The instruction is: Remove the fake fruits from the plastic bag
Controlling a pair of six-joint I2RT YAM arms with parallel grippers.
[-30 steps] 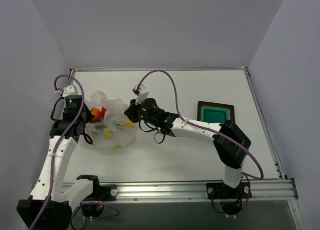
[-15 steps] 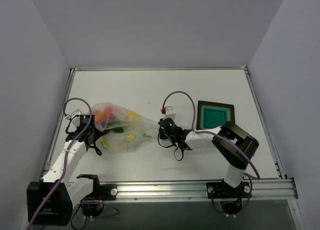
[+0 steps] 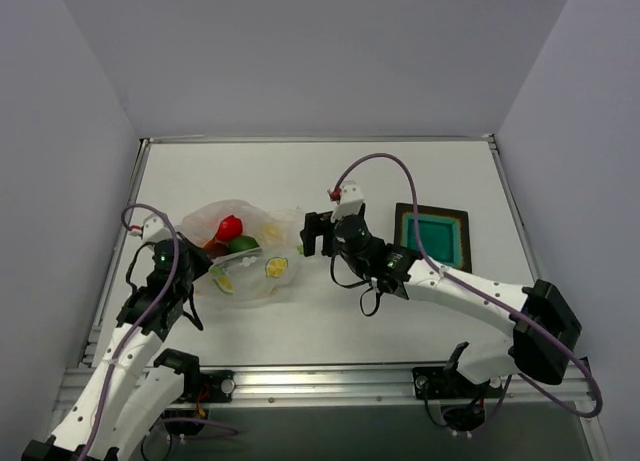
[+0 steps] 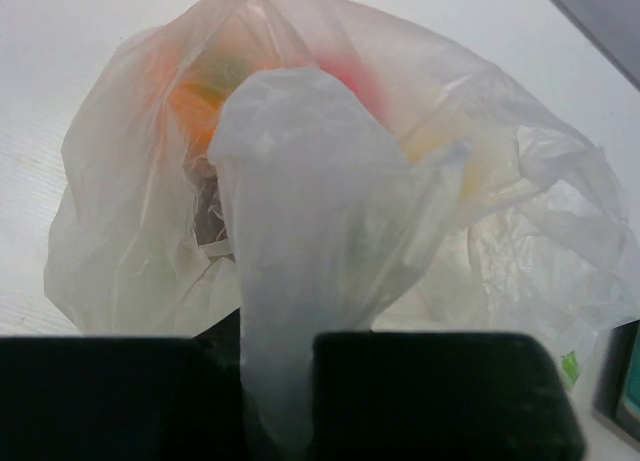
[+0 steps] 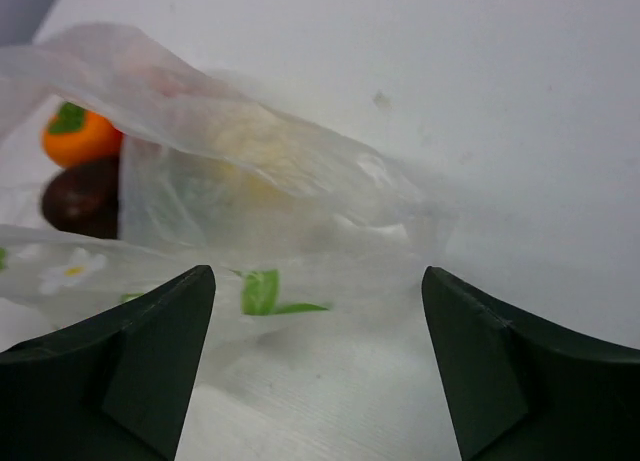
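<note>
The plastic bag lay on the bench, fake fruits inside: limp, slippery film, probably best pinched at a gathered fold. The left claw clamped one; the right claw gaped beside.

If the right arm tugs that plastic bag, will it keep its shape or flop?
Probably floppy: the plastic bag bunches into a thin twist in the left tool. Likely light: its film is see-through. The round fake fruits inside may roll, shifting it.

The white table carries the plastic bag and, well apart, a dark tray.
</note>
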